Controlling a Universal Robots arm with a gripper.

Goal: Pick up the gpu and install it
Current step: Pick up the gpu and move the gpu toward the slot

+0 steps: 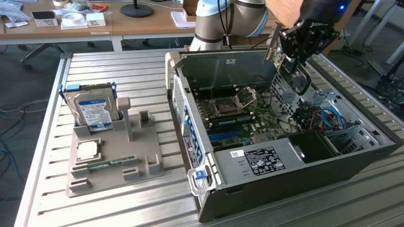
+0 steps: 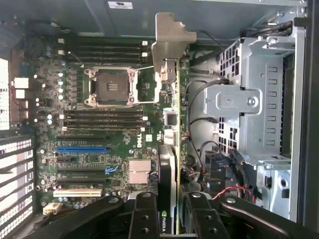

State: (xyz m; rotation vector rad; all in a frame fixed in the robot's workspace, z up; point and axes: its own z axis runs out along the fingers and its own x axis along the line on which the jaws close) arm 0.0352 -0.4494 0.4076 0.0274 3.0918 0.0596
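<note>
The gripper [image 1: 296,57] [image 2: 170,215] hangs over the open computer case [image 1: 284,179], its fingers clamped on either face of the gpu [image 1: 296,78] [image 2: 170,164]. The card sits edge-on between them and runs straight out past the fingertips, ending in its pale metal bracket [image 2: 172,40]. Directly beneath the gripper, and clear of the card, lies the motherboard [image 1: 237,118] [image 2: 99,129]. Well away from the gripper, outside the case, a hard drive [image 1: 93,111] stands upright in a grey holder [image 1: 113,165].

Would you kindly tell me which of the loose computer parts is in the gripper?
The gpu, clamped edge-on above the open case; the hard drive and memory stick sit in the grey holder.
</note>
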